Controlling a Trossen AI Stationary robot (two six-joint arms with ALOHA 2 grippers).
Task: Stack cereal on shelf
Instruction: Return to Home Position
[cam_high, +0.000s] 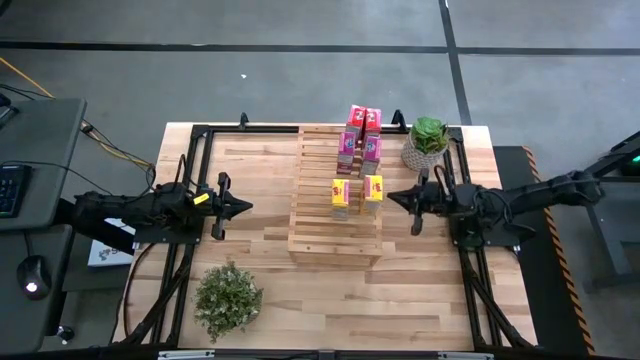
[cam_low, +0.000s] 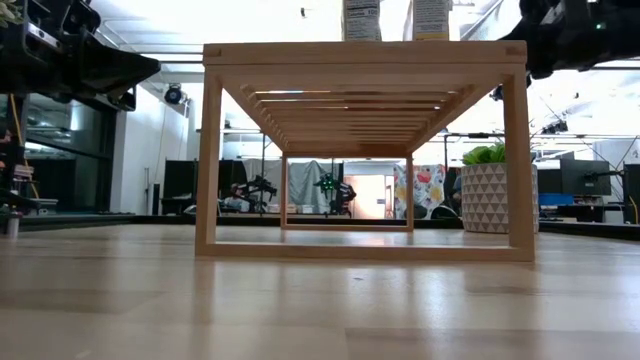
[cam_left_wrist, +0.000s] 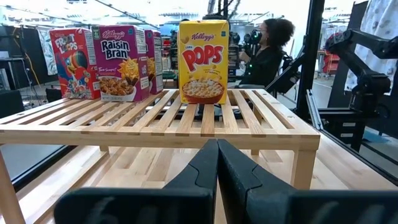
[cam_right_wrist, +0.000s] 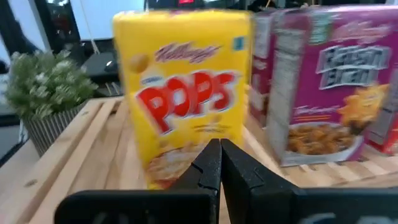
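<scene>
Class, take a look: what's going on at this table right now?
No box is being handled. The left gripper and right gripper are both shut and empty, one on each side of the shelf. On its slatted top stand two yellow cereal boxes side by side, with a cluster of pink cereal boxes farther back.

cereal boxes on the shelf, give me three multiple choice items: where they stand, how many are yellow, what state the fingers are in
1. The cereal boxes stand: A on top of the shelf; B under it; C off it.
2. Count of yellow boxes: A one; B two; C four.
3. Fingers of the left gripper and right gripper: A wide open; B shut, empty; C shut on boxes.
A, they stand on the slats; B, two show side by side; B, each pair meets with nothing between.
</scene>
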